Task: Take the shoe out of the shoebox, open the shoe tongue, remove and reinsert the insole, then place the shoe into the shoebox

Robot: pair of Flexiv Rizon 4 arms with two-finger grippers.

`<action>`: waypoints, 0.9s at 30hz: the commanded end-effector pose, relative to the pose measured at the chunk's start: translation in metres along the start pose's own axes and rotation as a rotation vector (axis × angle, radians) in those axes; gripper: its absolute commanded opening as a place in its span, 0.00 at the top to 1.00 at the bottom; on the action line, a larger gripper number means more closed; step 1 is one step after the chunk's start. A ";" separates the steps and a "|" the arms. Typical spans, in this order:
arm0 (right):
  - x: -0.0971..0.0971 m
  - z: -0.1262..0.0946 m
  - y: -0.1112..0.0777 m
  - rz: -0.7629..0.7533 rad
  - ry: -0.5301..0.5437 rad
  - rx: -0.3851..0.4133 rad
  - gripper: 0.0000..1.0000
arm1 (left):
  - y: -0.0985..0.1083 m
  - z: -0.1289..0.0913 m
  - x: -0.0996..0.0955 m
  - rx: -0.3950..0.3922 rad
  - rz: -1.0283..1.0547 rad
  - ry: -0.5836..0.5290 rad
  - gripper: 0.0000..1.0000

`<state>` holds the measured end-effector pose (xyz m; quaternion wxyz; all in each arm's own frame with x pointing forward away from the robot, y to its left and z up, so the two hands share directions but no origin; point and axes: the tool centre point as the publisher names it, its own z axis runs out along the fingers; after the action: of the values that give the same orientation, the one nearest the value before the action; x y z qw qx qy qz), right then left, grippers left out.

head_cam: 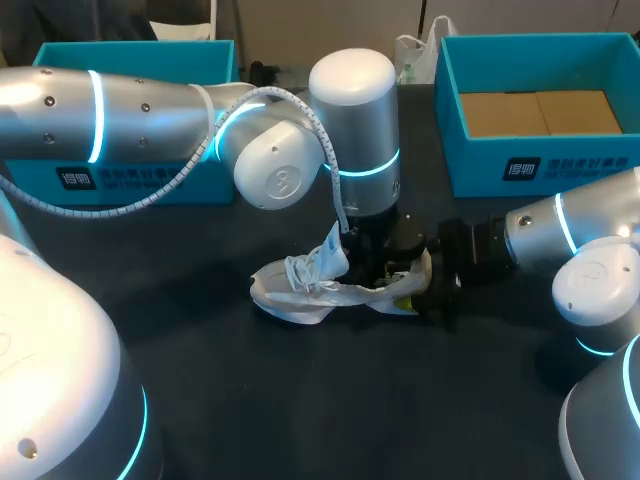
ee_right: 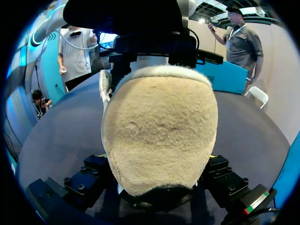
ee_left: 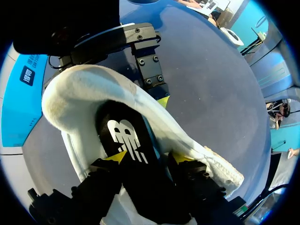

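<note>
The counter [head_cam: 200, 400] is a dark, matte sheet. Two teal boxes stand at its far side. One box [head_cam: 540, 165], open with a flat brown cardboard floor, stands beyond the shoe to its right. The other box [head_cam: 130, 180] is beyond the shoe to its left, half hidden by my left arm.

The shoe [head_cam: 300, 285] lies out on the counter between the two, not in either box. From the head view I get its outline: white, low and rather crumpled, with loose laces [head_cam: 300, 268] bunched over the front. My left arm drops straight onto it and my right arm comes in level at its heel end. What that view hides, the wrist cameras give me.

The left wrist view looks down into the opening. A black insole [ee_left: 124, 133] with a white printed mark rises out of the pale, woolly lining. It runs up between the fingers of my left gripper [ee_left: 149, 158], whose yellow tips sit against its two sides, so I read the gripper as clamped on the insole. One yellow tip of the other gripper presses the outside of the shoe wall.

The right wrist view shows only the heel [ee_right: 159, 126], a rounded, cream, nappy surface. It sits between the fingers of my right gripper [ee_right: 159, 157], which are closed on the shoe from both sides.
</note>
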<state>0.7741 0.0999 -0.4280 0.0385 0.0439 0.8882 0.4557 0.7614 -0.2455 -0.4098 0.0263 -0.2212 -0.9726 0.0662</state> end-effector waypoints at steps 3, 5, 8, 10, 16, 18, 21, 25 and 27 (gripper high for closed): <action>0.000 0.003 -0.001 0.000 0.001 0.005 1.00 | 0.002 0.019 -0.002 -0.022 -0.005 -0.015 0.41; 0.000 0.003 -0.001 0.000 0.001 0.005 1.00 | 0.003 0.022 -0.005 -0.028 -0.009 -0.015 0.48; 0.000 0.003 -0.001 0.000 0.001 0.005 1.00 | 0.005 0.027 -0.008 -0.041 -0.012 -0.022 0.60; 0.000 0.003 -0.001 0.000 0.001 0.005 1.00 | 0.006 0.030 -0.010 -0.056 -0.015 -0.026 0.75; 0.000 0.003 -0.001 0.000 0.001 0.005 1.00 | 0.015 0.026 -0.012 -0.062 -0.027 -0.020 1.00; 0.000 0.003 -0.001 0.000 0.001 0.005 1.00 | 0.018 0.022 -0.012 -0.066 -0.033 -0.006 1.00; 0.000 0.003 -0.001 0.000 0.001 0.005 1.00 | 0.022 0.010 -0.009 -0.064 -0.032 0.013 1.00; 0.000 0.003 -0.001 0.000 0.001 0.005 1.00 | 0.022 -0.005 -0.005 -0.056 -0.023 0.039 1.00; 0.000 0.003 -0.001 0.000 0.001 0.005 1.00 | 0.022 -0.011 -0.002 -0.049 -0.020 0.039 1.00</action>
<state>0.7741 0.1003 -0.4274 0.0383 0.0436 0.8880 0.4561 0.7718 -0.2338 -0.4075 0.0391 -0.2113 -0.9761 0.0323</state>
